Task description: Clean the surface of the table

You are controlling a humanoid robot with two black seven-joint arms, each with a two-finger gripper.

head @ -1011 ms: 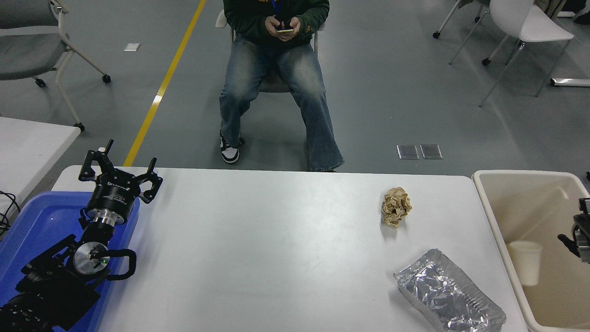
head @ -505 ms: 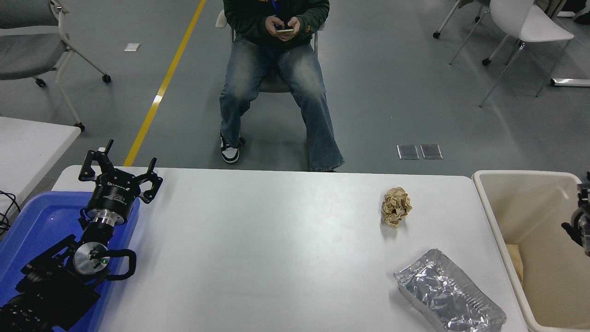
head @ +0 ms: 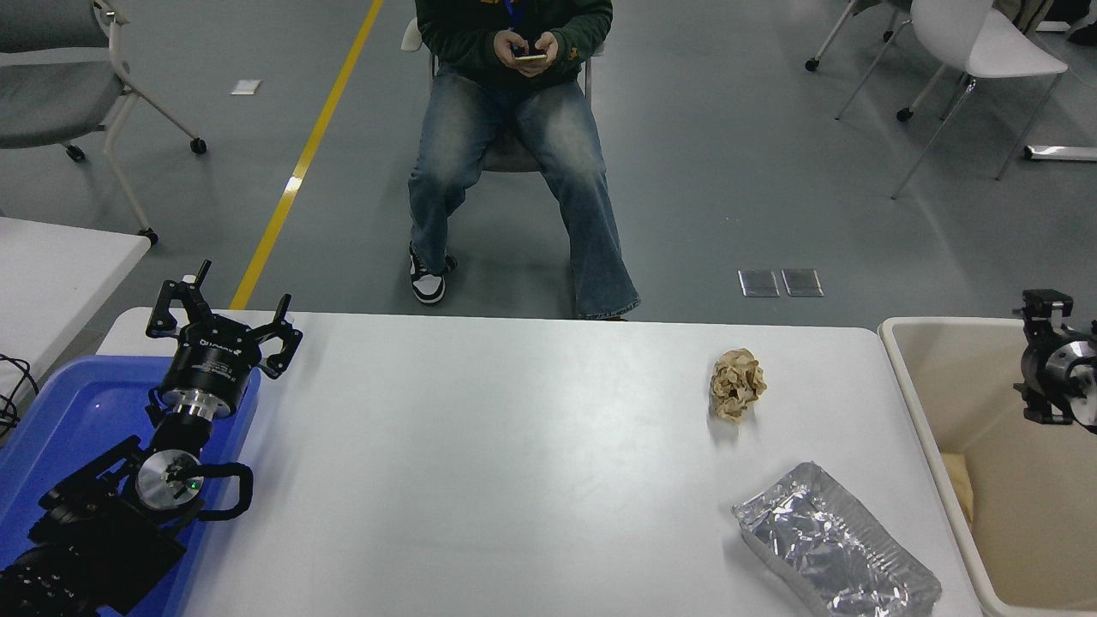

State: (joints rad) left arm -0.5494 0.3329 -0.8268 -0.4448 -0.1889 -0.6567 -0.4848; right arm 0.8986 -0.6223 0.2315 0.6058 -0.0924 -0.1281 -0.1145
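Note:
The table surface [head: 514,446] is a wide white-grey top. On its right part lie a crumpled brown paper ball [head: 737,384] and, nearer the front edge, a crushed foil tray [head: 836,553]. My right gripper [head: 1050,368] hangs at the picture's right edge over the beige bin [head: 917,411], well right of the paper ball; only part of it shows. My left gripper [head: 224,300] is parked open and holding nothing at the table's far left, above the blue tray [head: 77,411].
A tan object [head: 960,484] lies low inside the bin against its left wall. A person [head: 514,128] sits on a chair just beyond the far edge, holding a phone. A smaller white table [head: 51,274] stands at the left. Chairs stand on the floor behind.
A white cup seen in the bin a second ago no longer shows. The right arm has risen toward the bin's far rim. The left arm has not moved.

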